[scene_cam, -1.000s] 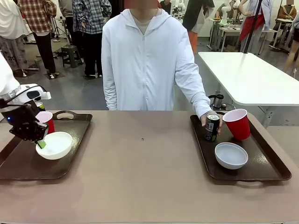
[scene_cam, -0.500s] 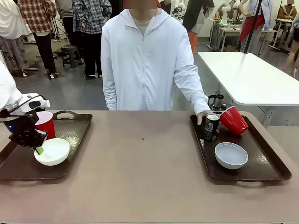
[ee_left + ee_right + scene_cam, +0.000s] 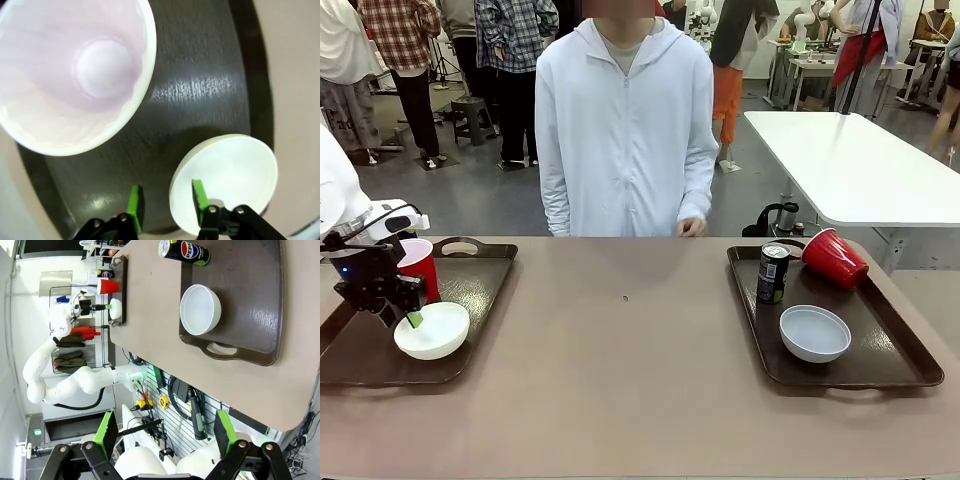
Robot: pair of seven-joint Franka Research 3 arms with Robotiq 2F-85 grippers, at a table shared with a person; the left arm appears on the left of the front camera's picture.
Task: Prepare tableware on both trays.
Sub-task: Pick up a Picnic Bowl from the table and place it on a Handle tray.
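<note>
My left gripper stands open over the left tray. Its green pads straddle the near rim of a white bowl that rests on this tray. An upright red cup stands just behind the bowl, and its pale inside shows from above. The right tray holds a black can, a white bowl and a red cup lying on its side. Off to the side of that tray, my right gripper is open and holds nothing.
A person in a white hooded jacket stands at the far edge, one hand at the table's rim. The brown tabletop between the trays is bare. A white table stands behind at the right.
My left gripper lowered the tilted bowl flat onto the left tray and let go of it. The person's hand left the right tray, where the red cup now lies tipped over.
</note>
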